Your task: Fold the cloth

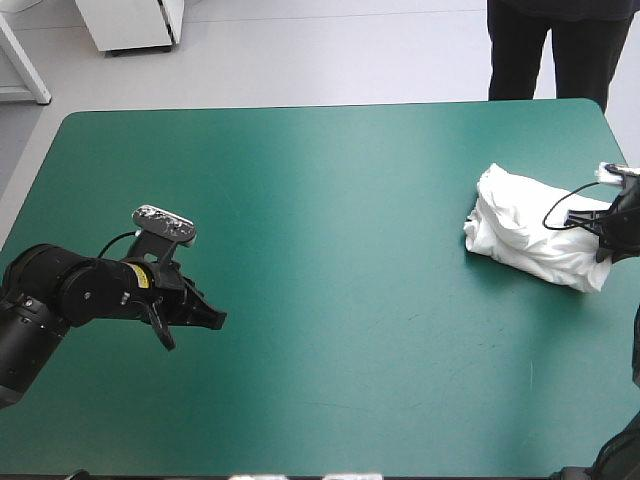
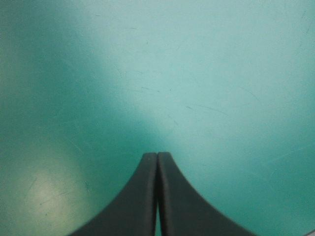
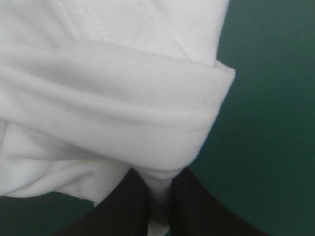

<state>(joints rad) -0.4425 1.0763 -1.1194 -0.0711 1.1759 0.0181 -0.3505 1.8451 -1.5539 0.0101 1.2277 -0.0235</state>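
The white T-shirt (image 1: 530, 238) lies as a crumpled bundle on the teal-green cover near the table's right edge. My right gripper (image 1: 606, 240) is at the bundle's right side, shut on the T-shirt; in the right wrist view a fold of the T-shirt (image 3: 113, 113) is pinched between the black fingers (image 3: 123, 206) and fills the space ahead of my right gripper (image 3: 158, 189). My left gripper (image 1: 212, 320) hovers well above bare cover at the table's left, far from the shirt. In the left wrist view my left gripper (image 2: 157, 156) is shut in one pointed arch with nothing in it.
Bare teal-green cover (image 1: 330, 250) stretches between the two arms. The table's right edge (image 1: 628, 170) runs close behind the right gripper.
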